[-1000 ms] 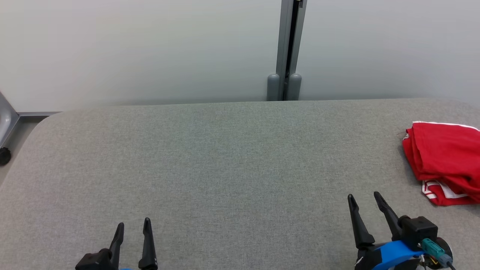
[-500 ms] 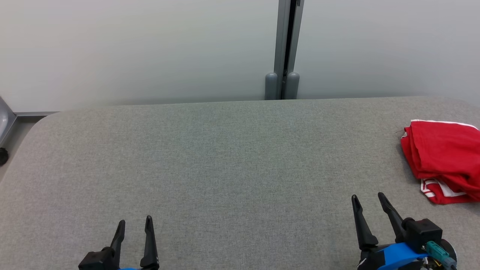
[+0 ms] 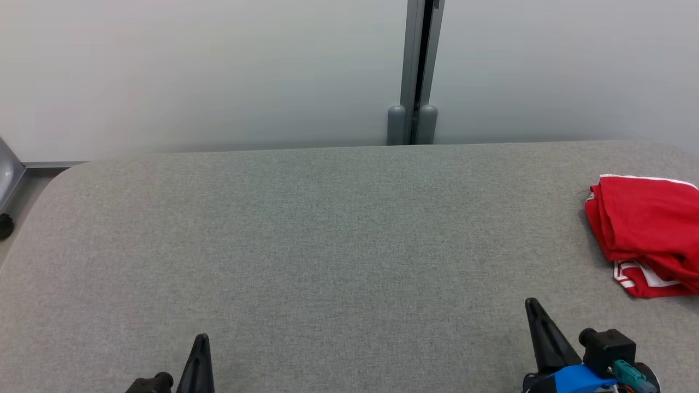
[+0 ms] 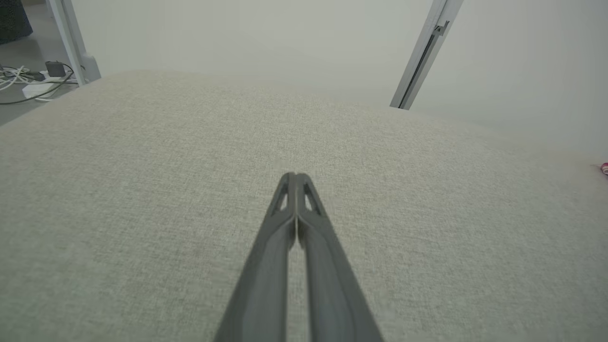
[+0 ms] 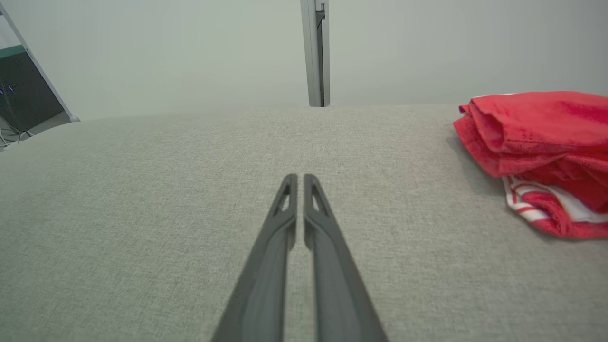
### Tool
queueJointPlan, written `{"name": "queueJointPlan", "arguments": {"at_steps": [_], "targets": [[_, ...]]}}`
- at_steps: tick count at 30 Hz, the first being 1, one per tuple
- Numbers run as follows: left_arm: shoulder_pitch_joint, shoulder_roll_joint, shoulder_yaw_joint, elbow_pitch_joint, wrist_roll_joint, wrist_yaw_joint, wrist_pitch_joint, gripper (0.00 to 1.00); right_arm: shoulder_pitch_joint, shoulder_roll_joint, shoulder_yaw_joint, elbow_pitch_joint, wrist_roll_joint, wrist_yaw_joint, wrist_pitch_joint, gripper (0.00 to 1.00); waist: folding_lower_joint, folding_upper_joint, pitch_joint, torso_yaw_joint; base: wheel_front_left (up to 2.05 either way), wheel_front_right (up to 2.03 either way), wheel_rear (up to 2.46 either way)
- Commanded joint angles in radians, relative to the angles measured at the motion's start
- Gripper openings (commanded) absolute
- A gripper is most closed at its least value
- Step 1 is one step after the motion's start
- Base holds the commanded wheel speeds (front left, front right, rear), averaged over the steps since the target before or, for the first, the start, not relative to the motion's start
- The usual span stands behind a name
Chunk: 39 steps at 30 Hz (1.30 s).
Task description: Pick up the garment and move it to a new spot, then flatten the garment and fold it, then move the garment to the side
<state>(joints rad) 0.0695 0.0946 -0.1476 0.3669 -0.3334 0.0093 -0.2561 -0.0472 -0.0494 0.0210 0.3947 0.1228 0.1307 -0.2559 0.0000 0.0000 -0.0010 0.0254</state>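
The garment is red cloth with white trim, folded into a bundle at the right edge of the grey fabric table. It also lies at the right of the right wrist view as the same red bundle. My right gripper is shut and empty at the lower right, well short of the garment and to its left; its fingers press together over bare table. My left gripper is shut and empty at the lower left, its tips closed over bare table.
A pale wall with a grey vertical post runs behind the table's far edge. Cables lie on the floor beyond the table's left end. A dark caster sits off the left edge.
Both grippers have gone from open to shut and have drawn back toward the bottom of the head view. The garment has not moved.
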Motion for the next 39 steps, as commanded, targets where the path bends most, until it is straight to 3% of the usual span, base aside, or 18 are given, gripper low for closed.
{"name": "queueJointPlan", "arguments": {"at_steps": [1,19,39], "targets": [[-0.002,-0.001,0.004,0.001,-0.012,-0.001,0.004,0.00,-0.002,0.000,-0.003,0.002,0.013,0.000,0.005,0.00,0.0000,0.0000,0.000,0.000,0.00,0.00,0.00],[-0.046,-0.011,0.066,-0.029,-0.308,-0.034,0.090,0.00,-0.018,0.000,-0.034,-0.037,0.360,0.000,0.090,0.00,0.0000,0.0000,0.001,-0.004,0.00,0.00,0.00],[-0.086,-0.020,0.120,-0.056,-0.574,-0.064,0.167,0.00,-0.032,-0.001,-0.062,-0.070,0.669,0.000,0.166,0.00,0.0000,0.0000,0.001,-0.008,0.00,0.00,0.00]]}}
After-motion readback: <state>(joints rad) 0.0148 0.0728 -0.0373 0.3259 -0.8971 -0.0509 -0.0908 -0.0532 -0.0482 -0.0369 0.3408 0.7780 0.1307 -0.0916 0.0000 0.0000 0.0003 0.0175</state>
